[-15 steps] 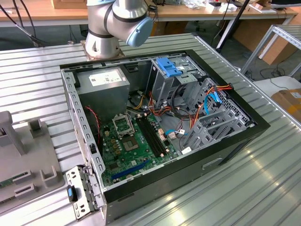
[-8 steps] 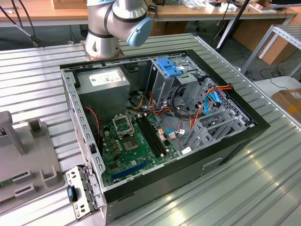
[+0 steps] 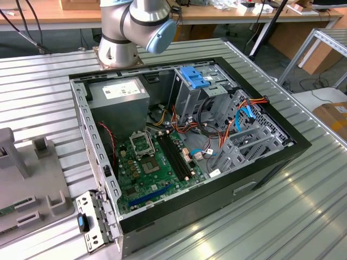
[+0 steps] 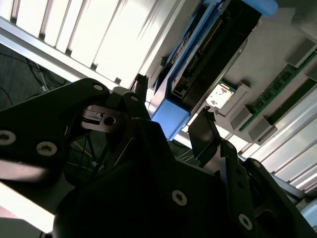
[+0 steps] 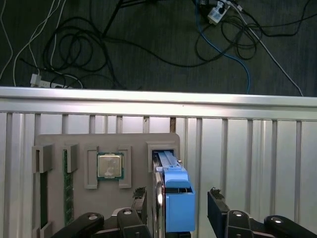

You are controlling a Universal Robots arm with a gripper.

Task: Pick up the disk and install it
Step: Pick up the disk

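Fingers (image 5: 216,210) are hanging released, spread wide on either side of the disk (image 5: 176,208) without clamping it. In the first wrist view a clear gap is showing between one finger and the blue rail, while the other finger is sitting just beside the disk's opposite side. The disk is standing on edge in a slot of a grey tray (image 5: 124,141), its blue end facing the fingers. In the second wrist view the disk (image 4: 208,49) is likewise sitting with its blue end between the two dark fingers (image 4: 205,131). A square chip (image 5: 109,166) is lying in a tray pocket next to the disk, and a green memory stick (image 5: 65,183) is resting further along. The tray is lying on the ribbed metal desk (image 5: 257,148), near its edge, beyond which cables (image 5: 99,49) are trailing over the floor. In the exterior view the tray (image 3: 38,179) is sitting at the exterior view's left of an open computer case (image 3: 255,184), with the arm (image 3: 116,49) standing at the case's far side.
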